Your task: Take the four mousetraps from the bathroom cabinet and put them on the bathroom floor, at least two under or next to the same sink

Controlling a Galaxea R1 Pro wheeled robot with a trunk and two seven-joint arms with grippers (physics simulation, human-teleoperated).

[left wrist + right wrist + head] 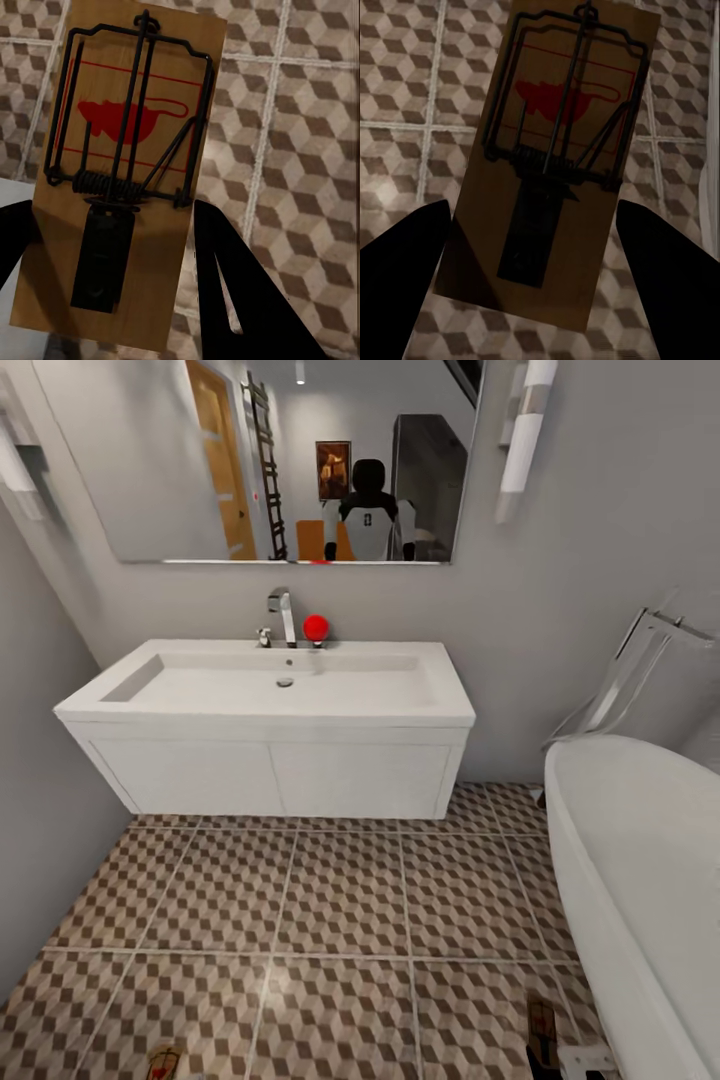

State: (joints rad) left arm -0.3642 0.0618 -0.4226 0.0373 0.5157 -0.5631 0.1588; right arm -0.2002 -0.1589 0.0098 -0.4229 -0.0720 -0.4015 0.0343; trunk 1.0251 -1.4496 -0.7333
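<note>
From the head, the robot is facing the sink [265,695] across the floor [330,920], two traps peeking in at the bottom edge, one at left [163,1062] and one at right [542,1028], presumably carried here for dropping beside it. In the left wrist view, the left pincer [112,247] is grasping its trap flat above the tiles. In the right wrist view, the right pincer [534,255] is likewise clenching its trap over the tiles.

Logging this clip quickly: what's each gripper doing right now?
Left gripper: shut on a mousetrap, above the tiled floor.
Right gripper: shut on another mousetrap.
</note>
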